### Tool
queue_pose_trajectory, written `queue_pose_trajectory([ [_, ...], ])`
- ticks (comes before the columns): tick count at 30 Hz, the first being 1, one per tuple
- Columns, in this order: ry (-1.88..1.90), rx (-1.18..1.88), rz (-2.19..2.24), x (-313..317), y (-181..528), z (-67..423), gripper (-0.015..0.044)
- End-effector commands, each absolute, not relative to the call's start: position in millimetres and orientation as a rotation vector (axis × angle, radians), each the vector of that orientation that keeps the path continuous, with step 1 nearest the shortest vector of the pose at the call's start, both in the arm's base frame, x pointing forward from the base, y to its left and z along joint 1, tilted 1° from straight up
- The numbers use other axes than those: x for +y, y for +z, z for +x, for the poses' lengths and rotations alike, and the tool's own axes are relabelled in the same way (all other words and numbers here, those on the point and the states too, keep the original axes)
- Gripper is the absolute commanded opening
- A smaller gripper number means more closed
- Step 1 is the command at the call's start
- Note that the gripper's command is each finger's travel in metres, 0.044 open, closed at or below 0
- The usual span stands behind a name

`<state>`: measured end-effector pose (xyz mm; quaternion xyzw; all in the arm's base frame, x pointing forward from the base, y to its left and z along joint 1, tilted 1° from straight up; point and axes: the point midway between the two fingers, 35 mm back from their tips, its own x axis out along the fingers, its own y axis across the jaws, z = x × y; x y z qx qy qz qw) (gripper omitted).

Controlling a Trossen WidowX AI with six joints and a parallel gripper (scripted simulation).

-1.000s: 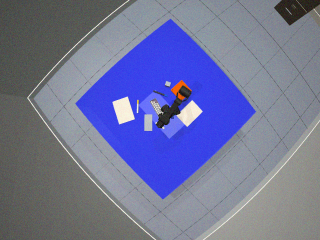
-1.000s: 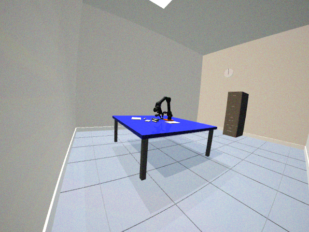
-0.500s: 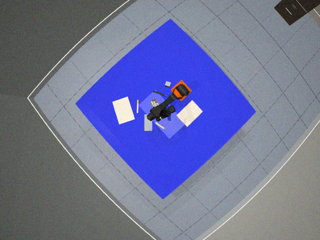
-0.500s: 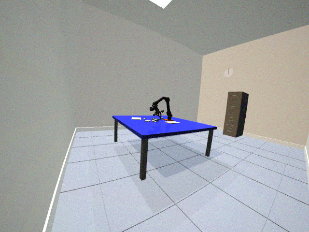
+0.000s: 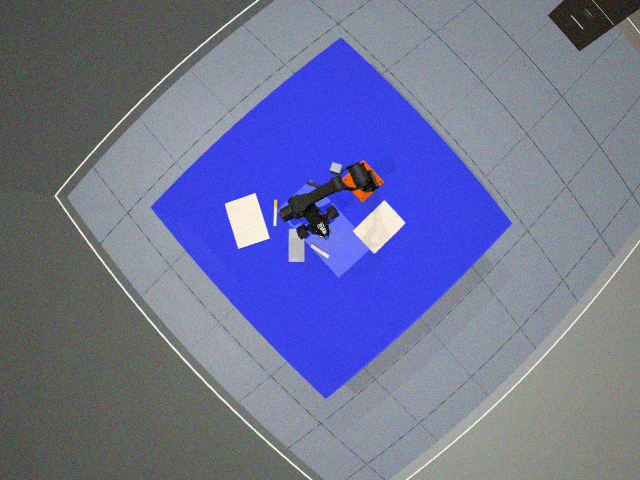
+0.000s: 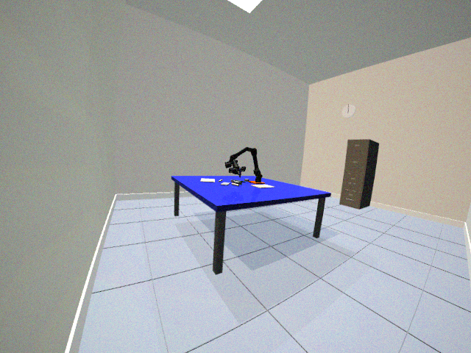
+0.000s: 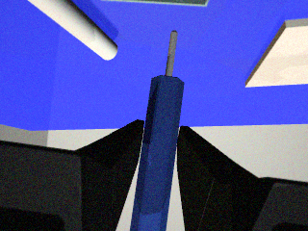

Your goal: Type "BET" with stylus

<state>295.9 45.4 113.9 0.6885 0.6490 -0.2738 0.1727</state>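
Observation:
The blue stylus (image 7: pixel 161 154) stands between the two black fingers of my gripper (image 7: pixel 161 131) (image 6: pixel 239 173), which is shut on it. Its thin grey tip (image 7: pixel 171 53) points up and away in the wrist view, with blue table top behind it. The keyboard (image 5: pixel 321 226) (image 6: pixel 236 182) lies on the table, largely hidden under the arm in the top view, where only a few pale keys show. In the exterior view the gripper is raised above it. Only a dark strip with a pale green edge, probably the keyboard's, shows at the top of the wrist view; no letters can be read.
A white cylinder (image 5: pixel 320 251) (image 7: pixel 87 34) and a grey block (image 5: pixel 296 245) lie near the keyboard. A yellow-and-white marker (image 5: pixel 275 212) lies beside a cream pad (image 5: pixel 247 221). Another cream pad (image 5: pixel 379 227) lies at right. A small grey block (image 5: pixel 336 167) is by the orange base (image 5: pixel 363 194).

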Motion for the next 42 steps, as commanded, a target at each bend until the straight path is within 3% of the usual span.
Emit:
queue_pose_trajectory([
  [1,-0.575,1.793,2.058,31,126,309,0.0],
  [24,-0.544,1.783,2.073,28,93,311,0.0],
  [27,-0.544,1.783,2.073,28,91,311,0.0079],
  [42,-0.544,1.783,2.073,28,84,311,0.0081],
])
